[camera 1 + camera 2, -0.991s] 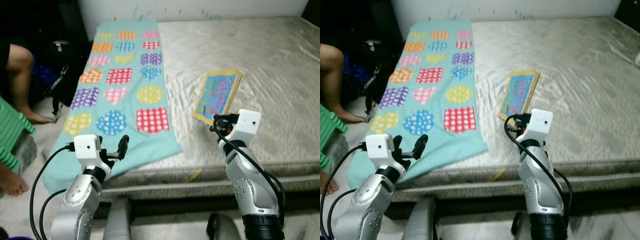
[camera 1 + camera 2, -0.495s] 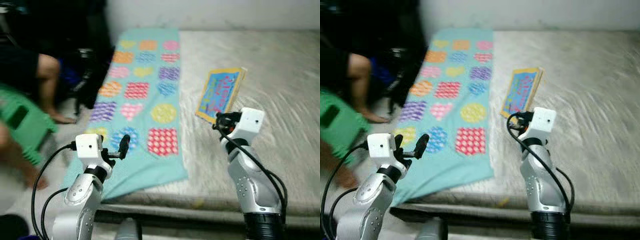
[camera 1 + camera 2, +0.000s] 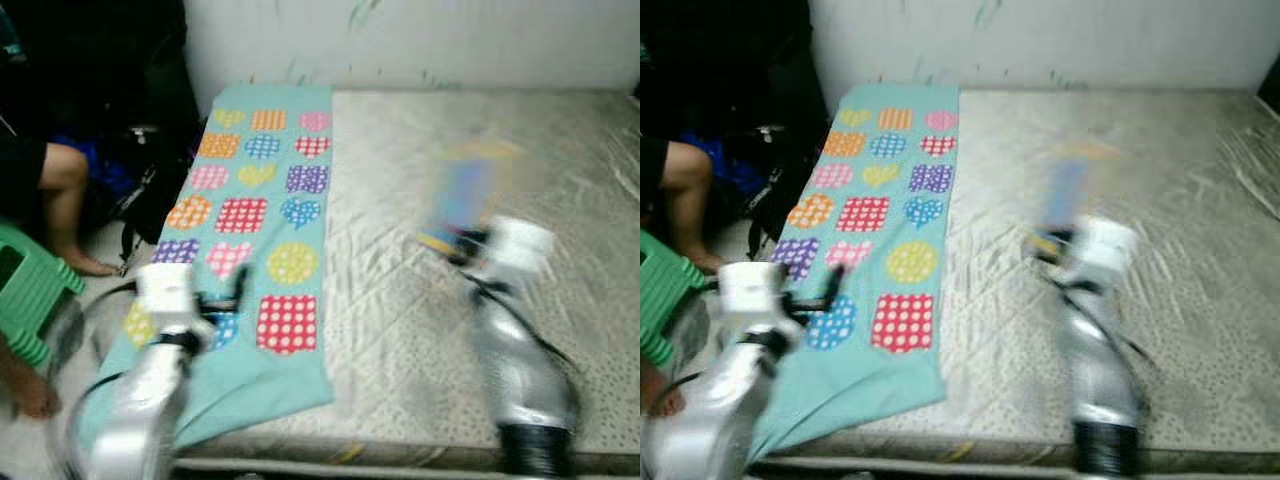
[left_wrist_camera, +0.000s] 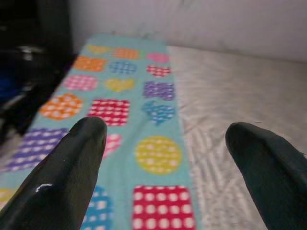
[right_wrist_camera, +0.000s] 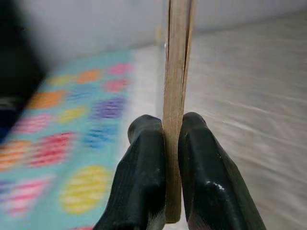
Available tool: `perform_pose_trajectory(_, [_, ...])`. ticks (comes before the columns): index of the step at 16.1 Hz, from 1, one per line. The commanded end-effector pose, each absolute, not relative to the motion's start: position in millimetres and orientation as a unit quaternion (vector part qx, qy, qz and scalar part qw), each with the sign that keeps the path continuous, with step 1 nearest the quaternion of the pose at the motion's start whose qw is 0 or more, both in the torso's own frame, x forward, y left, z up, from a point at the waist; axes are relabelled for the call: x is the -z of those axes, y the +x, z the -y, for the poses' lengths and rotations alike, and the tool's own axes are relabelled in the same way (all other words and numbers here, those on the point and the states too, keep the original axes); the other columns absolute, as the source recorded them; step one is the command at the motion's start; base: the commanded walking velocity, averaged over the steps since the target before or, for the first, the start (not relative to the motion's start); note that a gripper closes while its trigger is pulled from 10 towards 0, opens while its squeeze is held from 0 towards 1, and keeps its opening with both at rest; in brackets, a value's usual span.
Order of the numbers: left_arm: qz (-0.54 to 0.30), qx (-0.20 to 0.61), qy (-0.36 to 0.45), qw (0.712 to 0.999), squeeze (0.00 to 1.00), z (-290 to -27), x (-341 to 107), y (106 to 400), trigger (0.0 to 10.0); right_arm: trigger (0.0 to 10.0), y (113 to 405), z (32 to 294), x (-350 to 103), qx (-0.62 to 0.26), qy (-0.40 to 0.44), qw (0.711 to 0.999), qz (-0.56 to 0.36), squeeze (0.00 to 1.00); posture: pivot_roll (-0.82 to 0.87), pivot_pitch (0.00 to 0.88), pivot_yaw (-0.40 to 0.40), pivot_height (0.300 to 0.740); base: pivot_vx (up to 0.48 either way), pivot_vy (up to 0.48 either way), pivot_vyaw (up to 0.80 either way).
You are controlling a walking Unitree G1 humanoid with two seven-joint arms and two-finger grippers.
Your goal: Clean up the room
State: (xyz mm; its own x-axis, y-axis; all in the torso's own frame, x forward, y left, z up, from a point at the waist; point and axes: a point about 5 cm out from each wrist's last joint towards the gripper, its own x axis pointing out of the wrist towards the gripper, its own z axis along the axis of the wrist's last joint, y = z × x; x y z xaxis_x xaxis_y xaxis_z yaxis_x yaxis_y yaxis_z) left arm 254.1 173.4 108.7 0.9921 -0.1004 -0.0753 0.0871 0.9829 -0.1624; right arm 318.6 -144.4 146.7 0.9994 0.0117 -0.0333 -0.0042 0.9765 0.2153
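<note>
My right gripper is shut on the thin edge of a picture book, which stands upright between its black fingers. In the eye views the blue and yellow book is blurred, held above the grey mattress in front of the right gripper. My left gripper is open with nothing between its fingers, and hangs over the near end of a teal blanket with coloured hearts and circles. The left gripper is low on the left.
The blanket lies along the mattress's left side and droops over its front corner. Left of the bed a person's bare leg and foot rest by a green stool. Dark bags stand against the bed's side.
The whole view has shifted and blurred, so the camera has moved. The right arm and book smear with motion, the book now looking raised off the mattress.
</note>
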Motion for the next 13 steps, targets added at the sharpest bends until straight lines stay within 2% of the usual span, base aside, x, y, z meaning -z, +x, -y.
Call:
perform_pose_trajectory(1, [-0.033, 0.071, -0.08, 0.994, 0.0, -158.5, -113.0, 258.2, 10.0, 10.0, 316.6, 159.9, -155.7, 0.014, 0.099, 0.995, 0.015, 0.0, -0.09, 0.0, 0.038, 0.74, 0.0, 0.0, 0.0])
perform_pose_trajectory(5, [-0.026, 0.065, -0.057, 0.996, 0.0, -160.6, -112.0, 257.6, 10.0, 10.0, 312.5, 164.2, -157.2, 0.017, 0.089, 0.995, 0.031, 0.0, -0.09, 0.0, 0.035, 0.74, 0.0, 0.0, 0.0])
perform_pose_trajectory(9, [-0.026, 0.056, -0.044, 0.997, 0.0, -166.9, -107.8, 252.0, 10.0, 10.0, 302.1, 185.8, -135.0, 0.061, 0.162, 0.985, -0.014, 0.0, -0.09, 0.0, 0.035, 0.74, 0.0, 0.0, 0.0])
perform_pose_trajectory(13, [-0.033, 0.044, -0.043, 0.998, 0.0, -168.9, -104.1, 252.5, 10.0, 10.0, 296.0, 184.6, -133.9, 0.047, 0.136, 0.99, -0.006, 0.0, -0.1, 0.0, 0.046, 0.74, 0.0, 0.0, 0.0])
